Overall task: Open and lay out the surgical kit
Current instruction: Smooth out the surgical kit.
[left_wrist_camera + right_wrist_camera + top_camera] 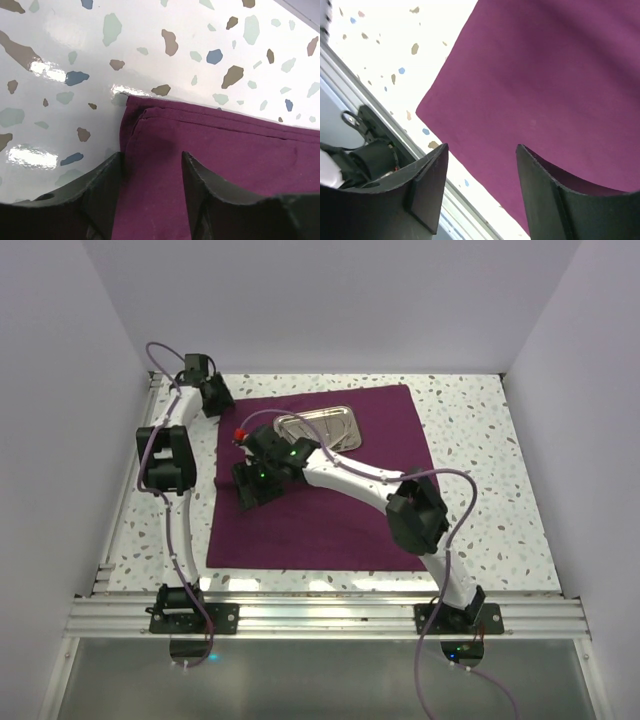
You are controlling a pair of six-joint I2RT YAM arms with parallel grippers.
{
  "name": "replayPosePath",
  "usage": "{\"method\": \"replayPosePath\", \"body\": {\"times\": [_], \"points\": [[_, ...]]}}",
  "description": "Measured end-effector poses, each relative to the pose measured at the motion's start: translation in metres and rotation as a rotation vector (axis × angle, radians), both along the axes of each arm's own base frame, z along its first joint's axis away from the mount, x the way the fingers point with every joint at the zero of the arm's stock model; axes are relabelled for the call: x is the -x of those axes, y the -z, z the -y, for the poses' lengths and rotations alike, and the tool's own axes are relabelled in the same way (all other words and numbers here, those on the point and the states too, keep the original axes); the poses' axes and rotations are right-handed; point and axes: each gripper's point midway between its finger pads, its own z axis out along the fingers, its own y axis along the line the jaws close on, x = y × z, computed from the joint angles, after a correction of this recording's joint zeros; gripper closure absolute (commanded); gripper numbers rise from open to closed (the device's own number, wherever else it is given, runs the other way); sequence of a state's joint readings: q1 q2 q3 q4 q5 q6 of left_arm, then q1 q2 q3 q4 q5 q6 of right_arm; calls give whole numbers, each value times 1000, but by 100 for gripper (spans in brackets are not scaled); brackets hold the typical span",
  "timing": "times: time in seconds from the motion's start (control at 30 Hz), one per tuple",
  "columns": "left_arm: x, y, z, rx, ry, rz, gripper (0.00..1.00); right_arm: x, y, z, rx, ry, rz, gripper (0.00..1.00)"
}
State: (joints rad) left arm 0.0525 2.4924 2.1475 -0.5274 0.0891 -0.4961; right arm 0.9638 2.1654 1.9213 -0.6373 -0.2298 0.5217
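The surgical kit's maroon cloth lies spread flat on the speckled table. Its small steel tray rests on the cloth's far part. My left gripper is at the cloth's far left corner. In the left wrist view the left gripper is open, its fingers straddling the hemmed corner of the cloth. My right gripper hovers over the cloth's left half. In the right wrist view the right gripper is open and holds nothing, with the cloth below.
White walls close in the table on three sides. An aluminium rail runs along the near edge, carrying both arm bases. The right arm's elbow stands above the cloth's right side. The left arm reaches along the table's left edge.
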Motion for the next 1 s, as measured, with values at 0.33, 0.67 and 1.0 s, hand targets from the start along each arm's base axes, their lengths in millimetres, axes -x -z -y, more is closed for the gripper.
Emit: {"method": "replayPosePath", "body": {"times": [0.33, 0.67, 1.0], "points": [[-4, 6, 1, 38, 59, 17, 91, 81, 77, -29, 105, -147, -117, 77], [-16, 5, 2, 67, 87, 53, 100, 116, 104, -32, 89, -175, -201, 96], [-27, 5, -2, 76, 83, 81, 100, 152, 105, -46, 57, -217, -209, 100]]}}
